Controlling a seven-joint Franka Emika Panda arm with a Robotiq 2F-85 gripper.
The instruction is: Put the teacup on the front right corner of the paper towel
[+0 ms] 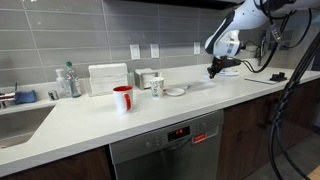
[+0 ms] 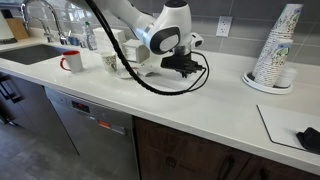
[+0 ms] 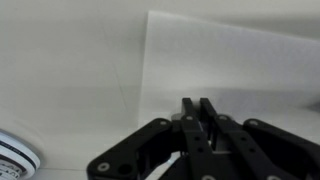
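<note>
My gripper point(image 1: 214, 72) point(image 2: 185, 68) hangs low over the paper towel point(image 3: 230, 50), a flat white sheet on the white counter. In the wrist view the fingers point(image 3: 197, 105) are closed to a narrow slit over the sheet's near left part. A thin white sliver, which looks like the teacup's wall point(image 3: 210, 141), sits between them. The rest of the teacup is hidden under the gripper in every view.
A white and red mug point(image 1: 123, 97) point(image 2: 72, 62), a patterned cup point(image 1: 157, 86) point(image 2: 110, 62) and a round white saucer point(image 1: 176, 91) point(image 3: 12, 155) stand toward the sink point(image 1: 20, 120). A boxy white container point(image 1: 108, 78) is by the wall. A stack of paper cups point(image 2: 277, 45) stands on the counter's other side.
</note>
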